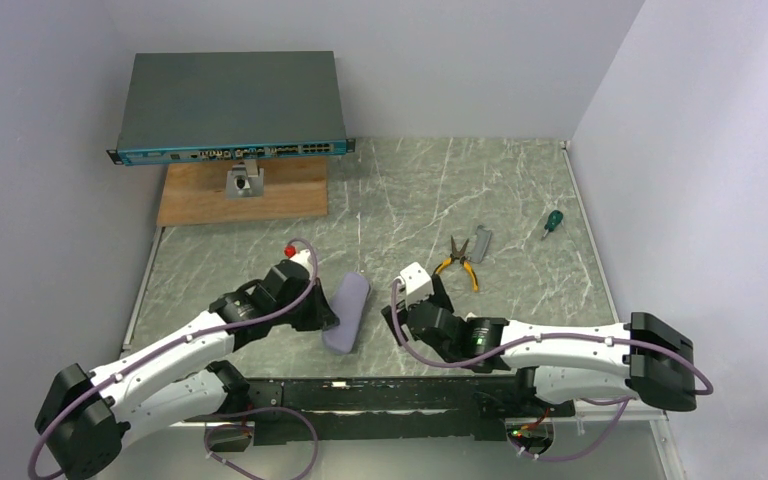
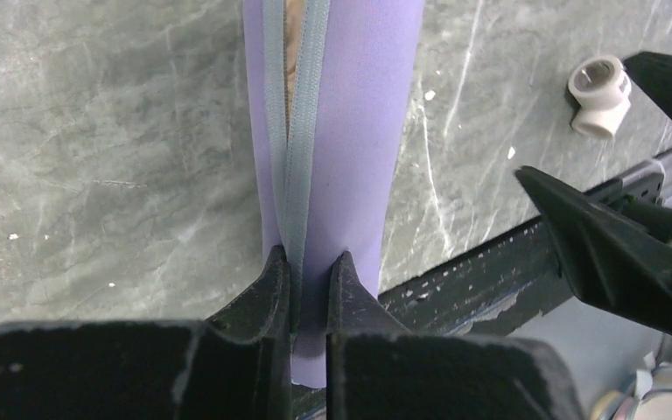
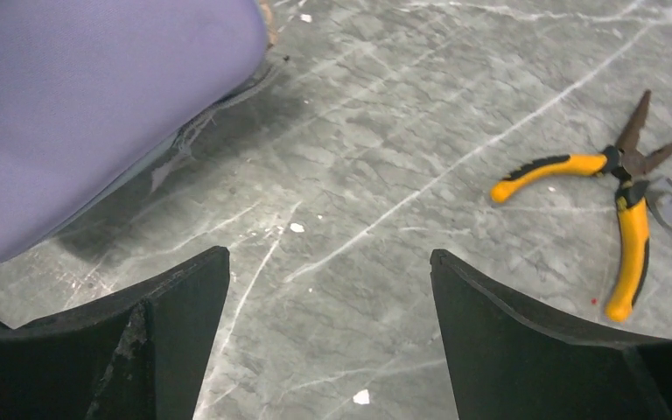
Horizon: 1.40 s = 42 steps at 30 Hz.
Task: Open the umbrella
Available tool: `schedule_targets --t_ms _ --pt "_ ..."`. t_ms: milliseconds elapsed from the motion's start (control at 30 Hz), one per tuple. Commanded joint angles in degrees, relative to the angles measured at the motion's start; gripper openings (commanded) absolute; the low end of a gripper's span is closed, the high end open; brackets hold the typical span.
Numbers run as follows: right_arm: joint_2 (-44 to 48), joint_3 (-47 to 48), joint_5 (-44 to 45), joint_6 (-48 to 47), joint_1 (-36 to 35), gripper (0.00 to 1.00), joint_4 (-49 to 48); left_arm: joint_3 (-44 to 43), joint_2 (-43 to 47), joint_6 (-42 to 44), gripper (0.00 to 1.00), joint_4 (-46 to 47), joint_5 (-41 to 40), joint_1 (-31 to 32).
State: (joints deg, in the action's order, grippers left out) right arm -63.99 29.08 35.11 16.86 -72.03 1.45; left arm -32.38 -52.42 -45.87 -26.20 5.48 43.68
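Umbrella showed only as a tan sliver inside the parted grey zip of a smooth, rounded lavender case, which was held just above the table between the two arms. The left gripper reached in low from the left, its black fingers pinched tight on the case's near end at the zip seam. The right gripper hovered just beside the case, fingers spread wide, holding nothing. The table had a grey-green, marble-look surface flecked with pale chips. Yellow-handled pliers lay farther back, and pale walls enclosed the table.
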Motion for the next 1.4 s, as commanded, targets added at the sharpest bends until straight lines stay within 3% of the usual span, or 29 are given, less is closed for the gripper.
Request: schedule_targets --t_ms 0,200,233,267,300,333,367,433,567,1000,1200,1367 --pt "3.78 -0.25 5.71 5.61 0.13 0.87 3.92 2.79 0.68 -6.09 0.0 13.1 -3.63 -0.25" --pt "10.8 -2.38 8.3 8.82 0.31 0.9 3.95 5.81 1.97 -10.84 0.0 17.71 -8.76 -0.26" --pt "11.91 -2.73 8.26 9.13 0.38 0.91 3.58 6.37 2.14 -11.47 0.04 18.93 -9.45 -0.22" --pt "12.73 -3.06 8.23 9.29 0.48 0.91 3.3 6.92 1.96 -12.19 0.24 19.42 -9.95 -0.26" --pt "13.46 -3.26 8.26 9.43 0.54 0.92 3.22 6.85 1.6 -12.78 0.53 19.23 -10.6 -0.26" --pt "13.85 -3.33 8.32 9.57 0.61 0.92 3.21 6.36 1.14 -12.77 0.74 18.69 -11.05 -0.23" --pt "14.16 -3.3 8.39 9.51 0.66 0.92 3.45 5.56 0.75 -12.69 0.85 17.25 -11.52 -0.19" --pt "14.04 -2.82 8.55 9.46 0.63 0.93 4.2 4.04 0.59 -12.07 0.94 14.35 -12.37 -0.22" --pt "12.84 -1.54 8.91 9.72 0.7 0.93 5.98 1.22 3.61 -9.44 0.98 7.92 -14.1 -0.21" --pt "4.07 8.64 0.97 7.6 0.72 0.93 4.64 -17.98 15.85 4.62 0.95 -29.13 -22.79 -0.24" --pt "-5.44 18.59 -5.24 7.55 0.64 0.92 5.9 -14.88 25.9 7.26 0.95 -33.63 -27.35 -0.17" --pt "-16.58 29.89 -10.83 8.74 0.66 0.87 9.4 -11.73 36.76 10.87 0.94 -28.17 -26.42 -0.15"
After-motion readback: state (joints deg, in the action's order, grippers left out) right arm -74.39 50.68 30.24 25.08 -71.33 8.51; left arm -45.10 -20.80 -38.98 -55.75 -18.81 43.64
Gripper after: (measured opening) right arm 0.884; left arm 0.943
